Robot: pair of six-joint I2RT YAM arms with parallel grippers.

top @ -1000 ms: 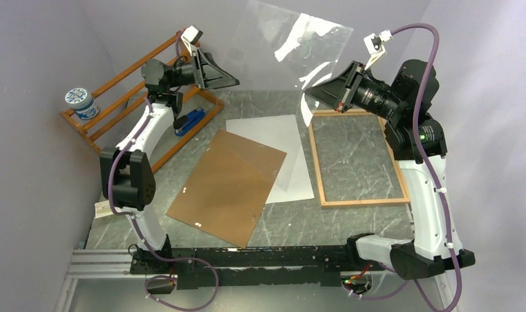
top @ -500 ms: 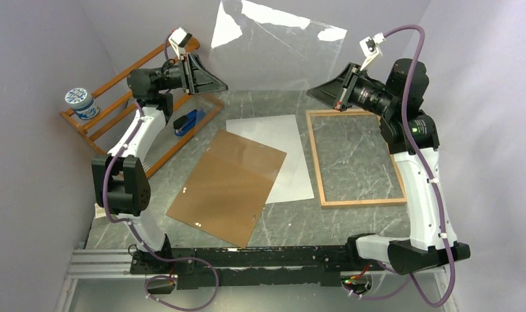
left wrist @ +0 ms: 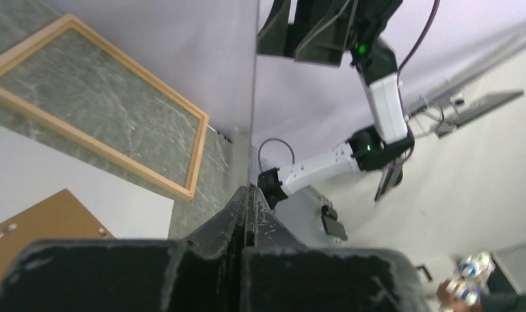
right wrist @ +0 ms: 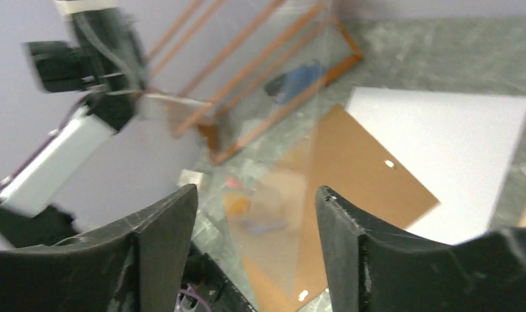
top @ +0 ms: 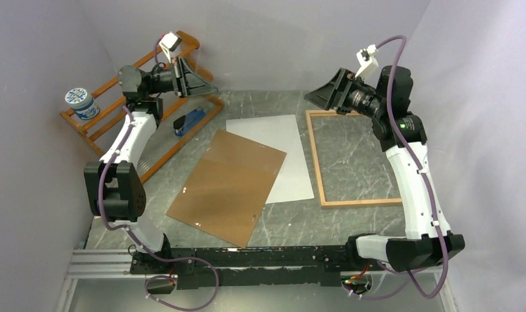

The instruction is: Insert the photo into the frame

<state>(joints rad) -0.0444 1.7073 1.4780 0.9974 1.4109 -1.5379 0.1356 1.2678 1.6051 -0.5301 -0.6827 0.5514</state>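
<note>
The photo point(top: 283, 149) lies white side up on the table, its left part under a brown backing board point(top: 226, 187). Right of it lies the empty light-wood frame point(top: 363, 202). My left gripper point(top: 208, 86) is raised by the rack; the left wrist view shows this gripper point(left wrist: 250, 190) shut on the edge of a clear pane point(left wrist: 255, 97), which stands edge-on. My right gripper point(top: 312, 97) hangs above the frame's far left corner. Its wrist view has the gripper point(right wrist: 257, 192) open, with the pane point(right wrist: 292, 214) showing beyond the gap and the photo point(right wrist: 455, 143) below.
An orange-brown slatted rack point(top: 143, 97) stands at the back left with a blue-and-white jar point(top: 78, 103) on it and a blue stapler point(top: 188, 121) inside. Purple walls close in the back and both sides.
My right gripper has opened and let go of the clear pane. My left gripper has shut on the pane's edge and drawn back toward the rack; the pane has turned nearly out of sight from above.
</note>
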